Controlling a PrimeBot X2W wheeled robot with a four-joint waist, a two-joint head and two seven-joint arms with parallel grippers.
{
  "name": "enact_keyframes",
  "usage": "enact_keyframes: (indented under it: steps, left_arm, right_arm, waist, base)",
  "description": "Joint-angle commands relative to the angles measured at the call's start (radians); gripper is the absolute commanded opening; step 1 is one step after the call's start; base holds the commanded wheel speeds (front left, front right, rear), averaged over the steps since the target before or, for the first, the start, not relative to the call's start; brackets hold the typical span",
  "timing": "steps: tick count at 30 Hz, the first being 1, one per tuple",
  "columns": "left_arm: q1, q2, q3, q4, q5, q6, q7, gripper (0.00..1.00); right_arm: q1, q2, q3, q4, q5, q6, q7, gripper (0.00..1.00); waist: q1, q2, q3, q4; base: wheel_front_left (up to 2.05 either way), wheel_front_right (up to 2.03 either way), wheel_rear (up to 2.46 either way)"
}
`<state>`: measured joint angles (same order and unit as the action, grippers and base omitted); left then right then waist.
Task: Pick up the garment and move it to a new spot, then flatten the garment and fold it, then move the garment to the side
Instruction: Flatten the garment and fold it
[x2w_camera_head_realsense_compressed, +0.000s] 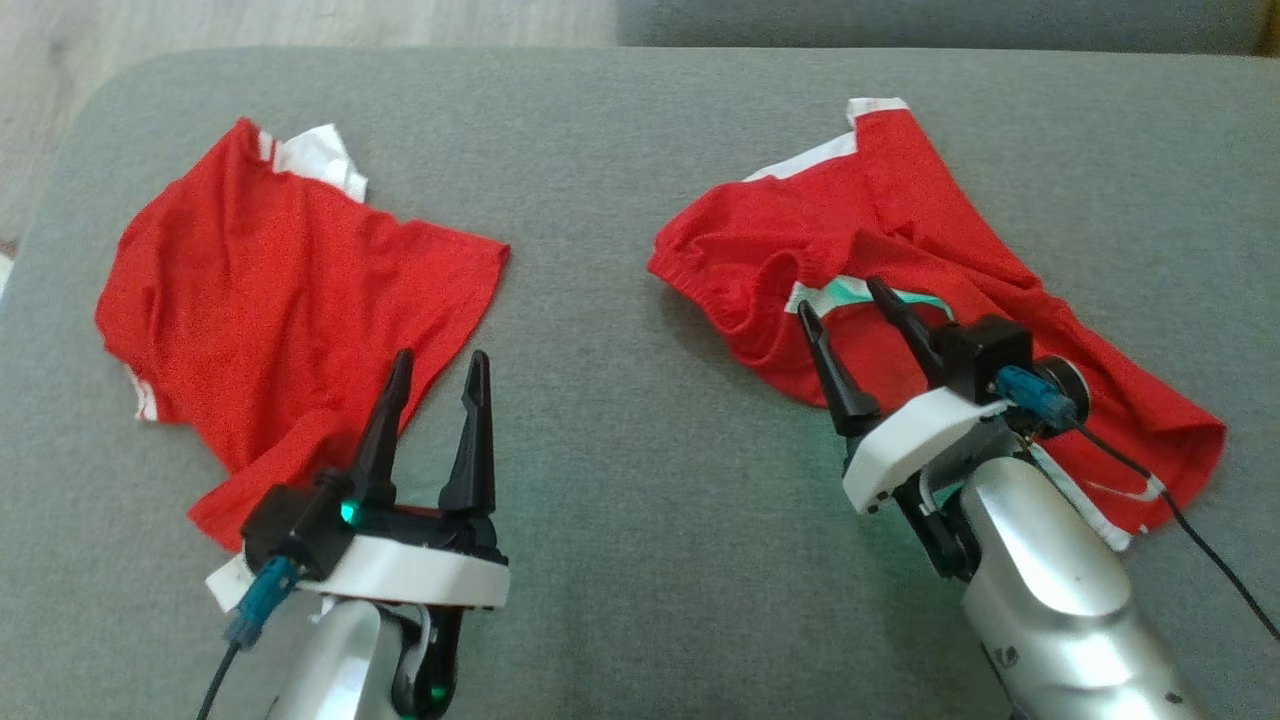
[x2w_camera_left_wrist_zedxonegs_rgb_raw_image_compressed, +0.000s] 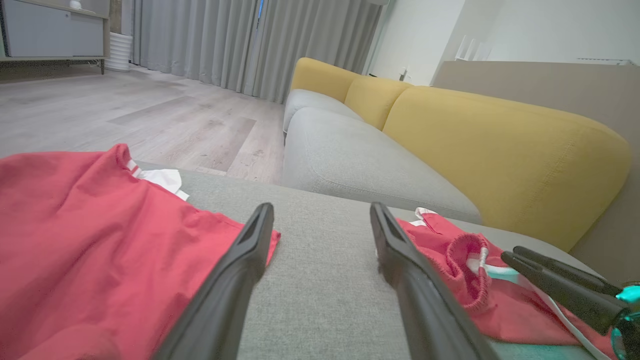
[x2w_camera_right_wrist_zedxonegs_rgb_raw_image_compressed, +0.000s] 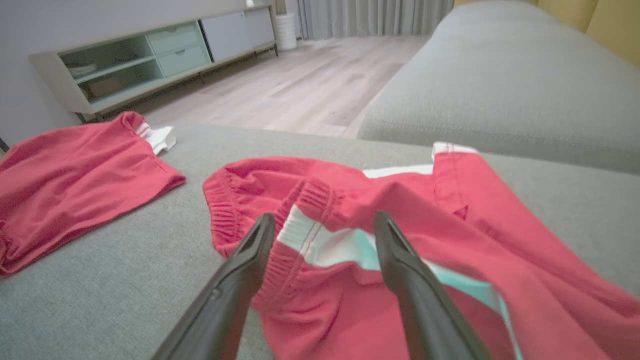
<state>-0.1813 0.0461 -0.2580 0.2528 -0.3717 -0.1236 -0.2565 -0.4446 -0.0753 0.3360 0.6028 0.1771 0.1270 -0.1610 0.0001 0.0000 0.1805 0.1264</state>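
Note:
Two crumpled red garments with white trim lie on the grey cushion (x2w_camera_head_realsense_compressed: 620, 420). One garment (x2w_camera_head_realsense_compressed: 270, 290) is at the left, and my left gripper (x2w_camera_head_realsense_compressed: 440, 360) stands open by its near right edge, one finger over the cloth. The other garment (x2w_camera_head_realsense_compressed: 900, 200), with an elastic waistband and a white-and-teal inner patch, lies at the right. My right gripper (x2w_camera_head_realsense_compressed: 843, 295) hovers open over its waistband, nothing between the fingers. The left wrist view has the left gripper (x2w_camera_left_wrist_zedxonegs_rgb_raw_image_compressed: 321, 207) over bare cushion between both garments (x2w_camera_left_wrist_zedxonegs_rgb_raw_image_compressed: 90, 240) (x2w_camera_left_wrist_zedxonegs_rgb_raw_image_compressed: 465, 280). The right wrist view has the right gripper (x2w_camera_right_wrist_zedxonegs_rgb_raw_image_compressed: 325, 217) above the waistband (x2w_camera_right_wrist_zedxonegs_rgb_raw_image_compressed: 300, 200).
The cushion's far edge meets a wooden floor (x2w_camera_left_wrist_zedxonegs_rgb_raw_image_compressed: 165, 115). A second grey seat (x2w_camera_left_wrist_zedxonegs_rgb_raw_image_compressed: 350, 160) with a yellow backrest (x2w_camera_left_wrist_zedxonegs_rgb_raw_image_compressed: 490, 145) lies beyond. A low cabinet (x2w_camera_right_wrist_zedxonegs_rgb_raw_image_compressed: 140, 65) stands by the wall. A black cable (x2w_camera_head_realsense_compressed: 1200, 540) trails from the right wrist across the right garment.

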Motion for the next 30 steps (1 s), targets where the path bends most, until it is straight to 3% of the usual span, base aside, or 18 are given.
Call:
enact_keyframes:
  steps: [1,10,11,12,13,21,30]
  left_arm:
    - [-0.047,0.004,0.028,-0.028,-0.009,-0.003,-0.005,1.0]
    - [-0.041,0.004,0.026,-0.022,-0.01,-0.002,-0.005,1.0]
    - [-0.04,0.004,0.026,-0.022,-0.009,-0.002,-0.005,1.0]
    - [-0.039,0.004,0.027,-0.022,-0.008,-0.002,-0.005,1.0]
    - [-0.038,0.004,0.027,-0.022,-0.007,-0.002,-0.005,1.0]
    - [-0.034,0.004,0.034,-0.021,-0.001,-0.001,-0.005,1.0]
    - [-0.034,0.004,0.032,-0.021,-0.003,-0.002,-0.005,1.0]
  right_arm:
    - [-0.026,0.008,0.025,-0.011,0.017,0.004,0.007,1.0]
    - [-0.101,0.022,0.041,0.157,0.114,0.004,0.005,1.0]
    - [-0.106,0.023,0.045,0.169,0.122,0.004,-0.001,0.75]
    - [-0.11,0.023,0.049,0.18,0.132,0.004,-0.006,0.06]
    - [-0.115,0.024,0.054,0.188,0.141,0.004,-0.013,0.0]
    - [-0.136,0.025,0.139,0.199,0.234,0.004,-0.059,0.0]
    - [-0.157,0.025,0.164,0.233,0.268,0.004,-0.082,0.0]
  waist:
    - [-0.0001,0.0,0.005,0.014]
    - [-0.0001,0.0,0.0,0.046]
    - [-0.0001,0.0,-0.001,0.046]
    - [-0.0001,0.0,-0.001,0.046]
    - [-0.0001,0.0,-0.002,0.045]
    - [-0.0001,0.0,-0.008,0.029]
    - [-0.0001,0.0,-0.017,0.025]
  base:
    - [0.0,0.0,0.0]
    - [0.0,0.0,0.0]
    - [0.0,0.0,0.0]
    - [0.0,0.0,0.0]
    - [0.0,0.0,0.0]
    - [0.0,0.0,0.0]
    - [0.0,0.0,0.0]
